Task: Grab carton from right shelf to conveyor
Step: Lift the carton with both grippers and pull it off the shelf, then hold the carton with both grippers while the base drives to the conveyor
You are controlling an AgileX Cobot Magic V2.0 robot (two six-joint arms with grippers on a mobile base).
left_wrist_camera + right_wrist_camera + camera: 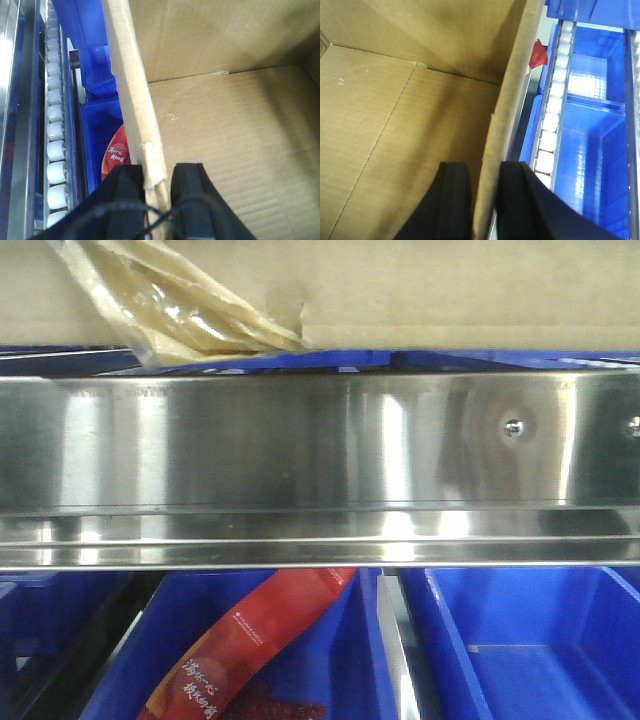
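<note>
As seen from the front, noted carton [450,290] at 12 o'clock, held in the air above shelf rail [300,440]. Noted left gripper [157,172] clamped on its left wall at 6 o'clock, right gripper [484,172] clamped on right wall.

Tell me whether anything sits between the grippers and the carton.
Nothing visible does. The left gripper straddles one carton wall, the right gripper the opposite wall, both closed against the cardboard. The conveyor is not in view.
</note>
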